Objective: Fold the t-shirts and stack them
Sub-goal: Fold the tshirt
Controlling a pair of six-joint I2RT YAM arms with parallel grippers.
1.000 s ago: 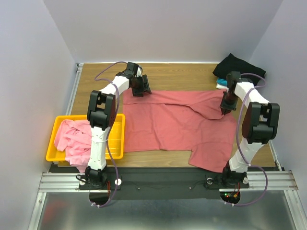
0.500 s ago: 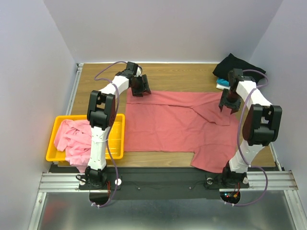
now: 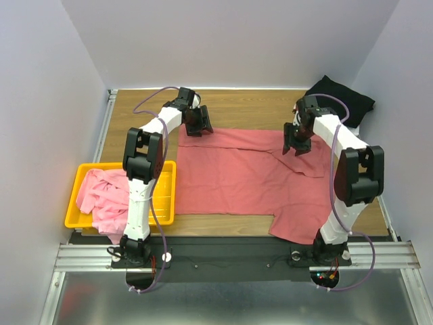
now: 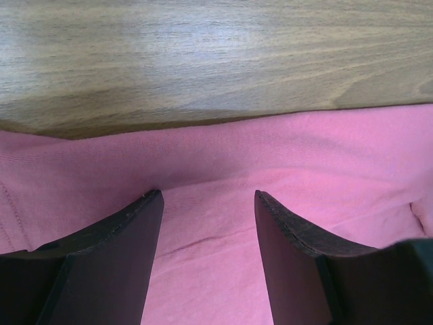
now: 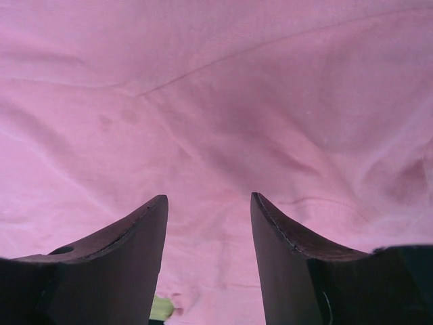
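1. A wooden table (image 3: 243, 105) is seen from above, with two robot arms rising from its near edge.
2. The red shirt (image 3: 237, 179) lies spread flat across the middle of the table. Its near right part reaches the table's near edge.
3. The left gripper (image 3: 198, 123) is at the red shirt's far left corner. From the wrist, its jaws stand well apart over the shirt's far hem, with bare wood beyond. They hold nothing.
4. The right gripper (image 3: 296, 143) is over the red shirt's far right part, beside a fold. Its jaws stand apart above the cloth and grip nothing.
5. The pink shirt (image 3: 101, 193) is crumpled in a yellow basket (image 3: 81, 222) at the near left and spills over its near rim.
6. The black shirt (image 3: 345, 101) is bunched in the far right corner.
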